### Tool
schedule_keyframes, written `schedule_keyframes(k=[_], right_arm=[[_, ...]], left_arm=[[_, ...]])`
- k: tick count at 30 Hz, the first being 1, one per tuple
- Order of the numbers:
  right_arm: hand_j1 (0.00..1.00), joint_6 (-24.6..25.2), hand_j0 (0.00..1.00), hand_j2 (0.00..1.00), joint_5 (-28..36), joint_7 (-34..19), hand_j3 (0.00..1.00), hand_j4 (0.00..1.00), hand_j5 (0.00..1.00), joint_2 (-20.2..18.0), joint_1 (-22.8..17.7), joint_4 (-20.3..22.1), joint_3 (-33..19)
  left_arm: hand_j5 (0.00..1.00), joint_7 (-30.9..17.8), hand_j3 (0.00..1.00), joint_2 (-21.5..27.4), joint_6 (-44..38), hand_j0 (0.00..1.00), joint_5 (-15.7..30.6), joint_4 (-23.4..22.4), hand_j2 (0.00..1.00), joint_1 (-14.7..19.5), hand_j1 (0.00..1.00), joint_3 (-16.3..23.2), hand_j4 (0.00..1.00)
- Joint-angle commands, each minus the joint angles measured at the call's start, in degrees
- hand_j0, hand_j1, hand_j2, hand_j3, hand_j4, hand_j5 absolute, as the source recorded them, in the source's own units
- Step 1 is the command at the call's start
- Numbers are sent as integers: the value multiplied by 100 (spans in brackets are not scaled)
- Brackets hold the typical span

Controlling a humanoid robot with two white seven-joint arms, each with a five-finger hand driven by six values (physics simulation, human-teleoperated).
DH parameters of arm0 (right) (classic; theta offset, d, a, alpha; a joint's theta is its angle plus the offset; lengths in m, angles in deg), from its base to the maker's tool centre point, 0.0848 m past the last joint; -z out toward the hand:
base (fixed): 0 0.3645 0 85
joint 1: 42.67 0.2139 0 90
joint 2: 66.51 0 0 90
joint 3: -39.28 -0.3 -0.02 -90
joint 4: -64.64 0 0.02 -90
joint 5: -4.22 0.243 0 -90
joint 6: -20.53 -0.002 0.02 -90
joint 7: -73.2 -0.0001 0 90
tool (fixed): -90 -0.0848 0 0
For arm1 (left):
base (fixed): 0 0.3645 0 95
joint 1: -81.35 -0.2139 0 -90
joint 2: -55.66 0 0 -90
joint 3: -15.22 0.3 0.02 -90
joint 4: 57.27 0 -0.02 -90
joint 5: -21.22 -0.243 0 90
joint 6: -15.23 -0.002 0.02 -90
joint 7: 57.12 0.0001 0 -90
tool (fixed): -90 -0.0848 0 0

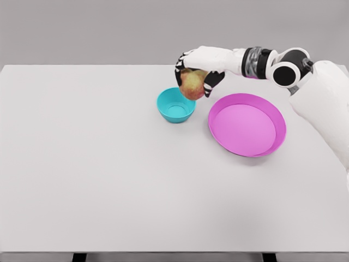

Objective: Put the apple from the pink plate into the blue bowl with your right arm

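We are reaching in from the right with our right hand (197,68), the white arm stretching across the far side of the table (98,180). Our fingers (211,82) are wrapping around the apple (192,84), clamping it from above and from the side. The apple is hanging in the air, off the table, over the right rim of the bowl (175,106), partly overlapping that rim in our view. The bowl is sitting just left of the plate (247,124), the two near each other but apart. The plate is lying flat with nothing on it. We are seeing only this one arm in the head view.
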Motion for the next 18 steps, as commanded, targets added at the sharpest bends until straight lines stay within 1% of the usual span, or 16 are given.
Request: schedule_keyframes(k=[1,6,11,18], right_arm=[[42,-2,42,42,-42,5,42,42,42,255,0,-281,50],[42,-108,42,42,-192,5,42,42,42,414,-9,-545,50],[42,-99,42,42,-192,5,42,42,42,493,44,-528,41],[43,-81,43,43,-192,5,43,43,43,554,44,-387,41]], left_arm=[[100,-1,100,0,-2,100,1,0,100,0,100,-1,100],[100,-1,100,0,-2,100,1,0,100,0,100,-1,100],[100,-1,100,0,-2,100,1,0,100,-9,100,-1,100],[100,-1,100,0,-2,100,1,0,100,0,100,-1,100]])
